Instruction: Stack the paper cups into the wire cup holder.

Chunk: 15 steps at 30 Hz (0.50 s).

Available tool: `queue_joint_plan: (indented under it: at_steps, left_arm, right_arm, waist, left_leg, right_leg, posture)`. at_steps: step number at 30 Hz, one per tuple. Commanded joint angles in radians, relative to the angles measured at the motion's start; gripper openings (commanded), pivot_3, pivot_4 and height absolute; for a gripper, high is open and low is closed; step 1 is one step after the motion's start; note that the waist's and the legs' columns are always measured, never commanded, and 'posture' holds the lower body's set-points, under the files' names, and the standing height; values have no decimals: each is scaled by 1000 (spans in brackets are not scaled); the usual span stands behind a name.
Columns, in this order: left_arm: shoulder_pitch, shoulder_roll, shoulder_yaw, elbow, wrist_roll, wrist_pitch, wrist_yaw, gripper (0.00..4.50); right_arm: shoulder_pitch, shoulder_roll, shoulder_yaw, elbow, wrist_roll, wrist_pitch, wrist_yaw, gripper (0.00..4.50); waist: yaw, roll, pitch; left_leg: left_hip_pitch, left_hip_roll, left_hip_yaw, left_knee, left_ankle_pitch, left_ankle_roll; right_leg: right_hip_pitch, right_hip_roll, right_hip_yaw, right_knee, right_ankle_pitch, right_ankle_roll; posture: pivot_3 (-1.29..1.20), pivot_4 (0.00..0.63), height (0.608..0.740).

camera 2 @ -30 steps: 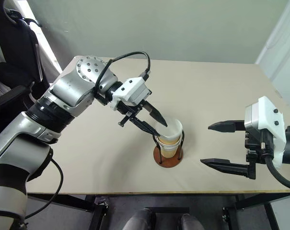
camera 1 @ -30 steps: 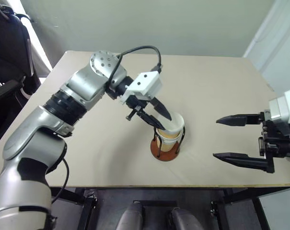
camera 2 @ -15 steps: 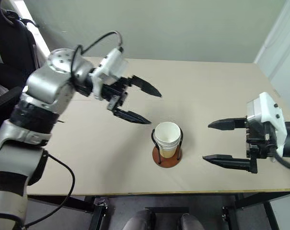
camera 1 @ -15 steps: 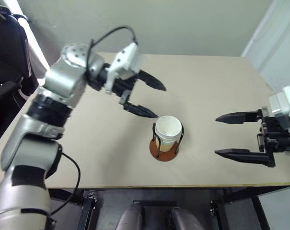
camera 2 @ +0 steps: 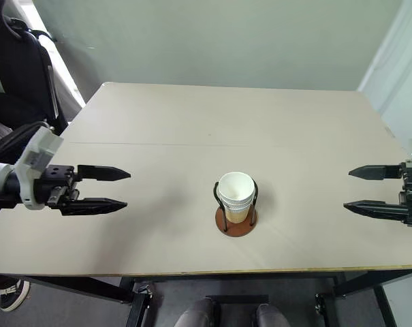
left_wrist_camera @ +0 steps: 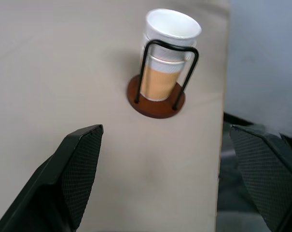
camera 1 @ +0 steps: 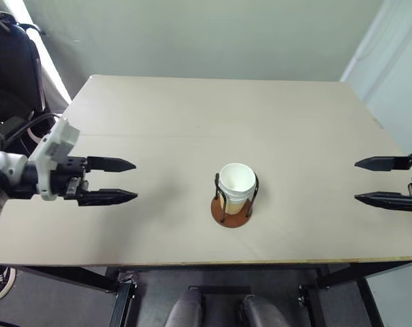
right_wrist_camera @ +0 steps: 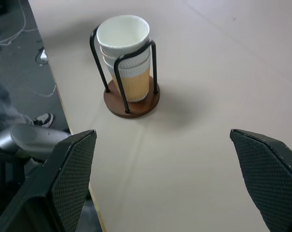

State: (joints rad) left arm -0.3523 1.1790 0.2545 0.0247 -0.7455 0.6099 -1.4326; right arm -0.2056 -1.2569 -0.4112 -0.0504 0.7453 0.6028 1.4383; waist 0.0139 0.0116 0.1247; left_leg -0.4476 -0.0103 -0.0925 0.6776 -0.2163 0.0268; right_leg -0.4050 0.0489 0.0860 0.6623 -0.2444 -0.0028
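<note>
The paper cups [camera 2: 235, 193] are sitting nested in one stack inside the wire cup holder [camera 2: 236, 218], which is standing upright toward the near edge of the counter [camera 2: 212, 129], about midway across it. The left gripper [camera 2: 117, 188] is hovering over the counter's left side, well apart from the holder, its fingers spread wide and holding nothing. The right gripper [camera 2: 355, 188] is hanging at the right edge, equally wide and empty.

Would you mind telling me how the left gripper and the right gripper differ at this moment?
The left gripper hangs over the table's left part, its white wrist housing in sight; the right gripper sits at the table's right edge, its housing cut off by the frame. Both are open, empty, and point inward at the stacked paper cups.
</note>
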Motion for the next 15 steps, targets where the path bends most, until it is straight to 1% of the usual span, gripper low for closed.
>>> queue_joint_plan:
  at_steps: [1, 6, 8, 9, 15]
  left_arm:
    - [50, 11, 94, -40, -12, 15, 7, 4455]
    - [113, 9, 139, -64, -9, 16, 6, 4455]
    - [127, 11, 145, -72, -9, 19, 5, 4455]
    - [131, 11, 147, -74, -12, 23, 3, 4455]
    - [114, -1, 127, -74, -11, 30, 13, 4455]
  right_arm:
    - [-41, -7, 15, 26, -19, -31, 34, 4500]
    - [-69, -1, 33, 47, -30, -29, 55, 4500]
    - [-72, 0, 38, 52, -38, -32, 59, 4500]
    - [-77, 1, 40, 52, -39, -30, 59, 4500]
    - [-111, 1, 63, 81, -67, -45, 77, 4500]
  waist:
    - [-4, 0, 0]
    - [-5, 0, 0]
    - [-5, 0, 0]
    - [-5, 0, 0]
    - [-5, 0, 0]
  left_leg:
    - [1, 0, 0, 0, 0, 0]
    - [3, 0, 0, -3, -1, -2]
    - [3, 0, 0, -5, -1, -2]
    - [3, 0, 0, -7, -1, -2]
    - [4, 2, 0, -13, -2, -4]
  right_leg:
    - [1, 0, 0, 0, 0, -1]
    - [2, 0, 0, 0, -1, -3]
    - [1, 0, 0, 0, 0, 0]
    - [1, 0, 0, 0, 2, 2]
    - [-1, 0, -1, 0, 1, 1]
  posture:
    - [0, 150, 740]
    - [0, 150, 740]
    - [0, 150, 740]
    - [0, 150, 740]
    - [0, 150, 740]
